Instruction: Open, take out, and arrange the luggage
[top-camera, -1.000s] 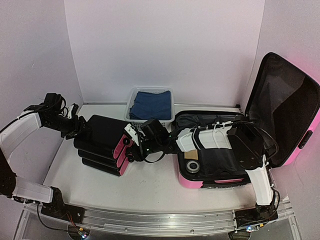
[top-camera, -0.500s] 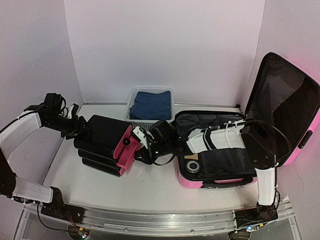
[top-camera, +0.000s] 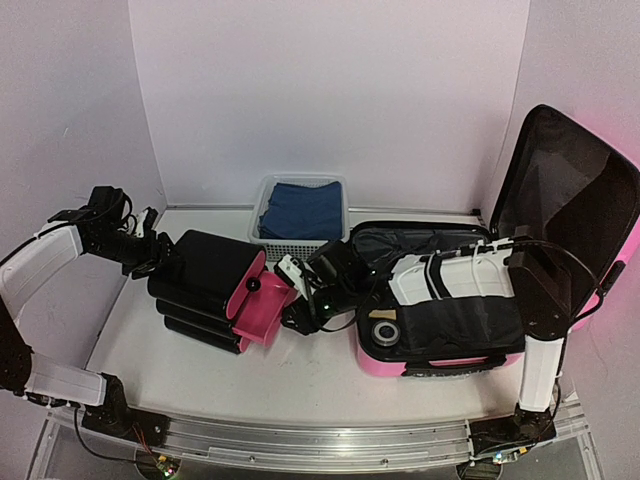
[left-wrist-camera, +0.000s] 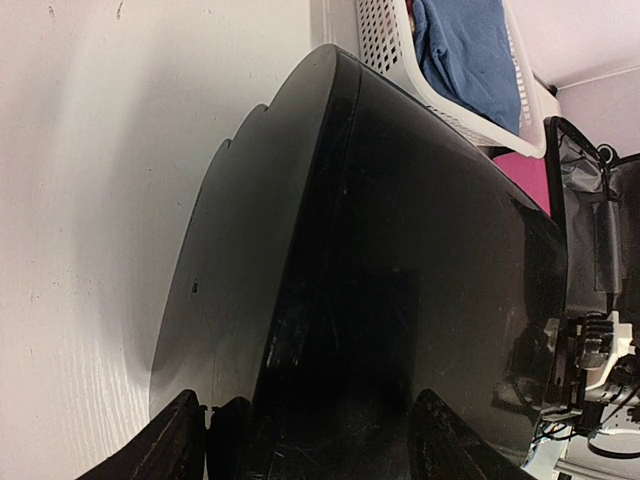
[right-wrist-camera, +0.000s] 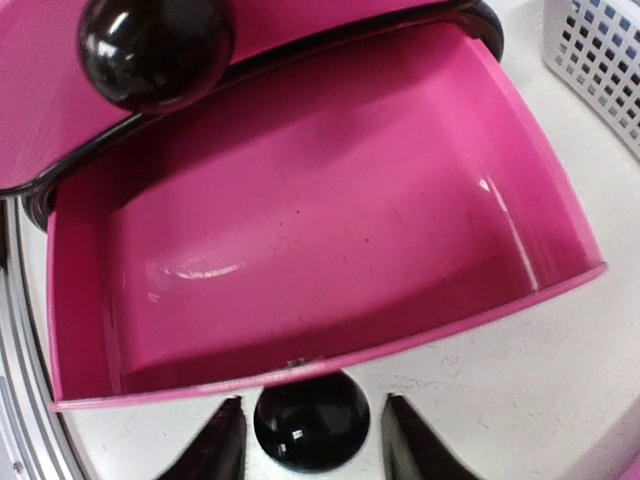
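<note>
Letting go of one black lower knob (right-wrist-camera: 310, 418), the right end effector (right-wrist-camera: 308, 445) has its two fingers half open on either side of that knob, which sits on the front of the one pink drawer (right-wrist-camera: 330, 220) that stands pulled out, and that drawer shows only its bare pink floor. Beyond the fingers, a second black knob, the upper knob (right-wrist-camera: 155, 50), sits on the pink front above. Both belong to the one black drawer unit (left-wrist-camera: 380, 300), which lies ahead of the left end effector (left-wrist-camera: 310, 455); its two fingers are spread wide with the glossy black casing between them, and whether they press on it cannot be told. One white mesh basket (top-camera: 285, 247) stands beyond both end effectors, nearer the right one, holding one heap of blue cloth (top-camera: 303, 210). The luggage (top-camera: 385, 364), the only one, lies open on the table (top-camera: 300, 390) behind the right end effector, under that arm's forearm and well apart from the left end effector; its one lid (top-camera: 570, 210) stands upright against the wall, black lining facing the arms. One small round ring (top-camera: 385, 332) lies in the luggage's base, close behind the right end effector.
</note>
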